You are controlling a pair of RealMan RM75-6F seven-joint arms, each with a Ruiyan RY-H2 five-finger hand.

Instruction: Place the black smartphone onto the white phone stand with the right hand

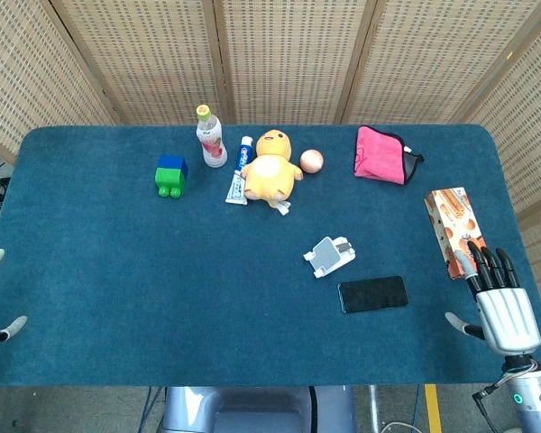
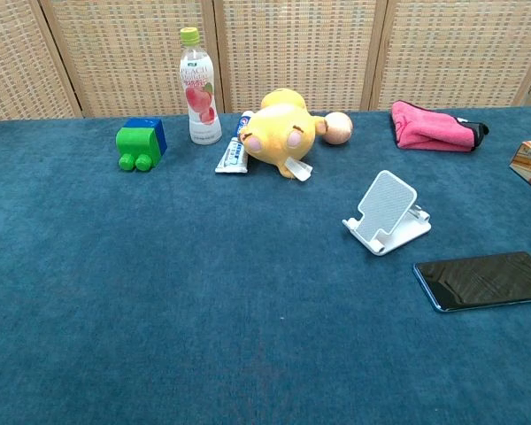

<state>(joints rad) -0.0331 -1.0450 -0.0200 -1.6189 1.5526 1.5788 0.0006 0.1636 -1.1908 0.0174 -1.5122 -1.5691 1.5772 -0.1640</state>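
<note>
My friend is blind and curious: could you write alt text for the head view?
A black smartphone lies flat on a blue felt table beside a small white phone stand, with the robot's open right hand hovering at the table's right edge. Toys, a bottle and a pink pouch sit along the back.

Bare blue cloth runs between the right hand (image 1: pixel 500 298) at the table's right edge and the black smartphone (image 1: pixel 372 294), so that path is open. The orange box (image 1: pixel 449 230) stands just beside the fingers, along the right edge. The white phone stand (image 1: pixel 329 255) sits near the phone's far left corner, apart from it. The plush duck (image 1: pixel 271 168) and the pink pouch (image 1: pixel 381 153) crowd the far edge.
</note>
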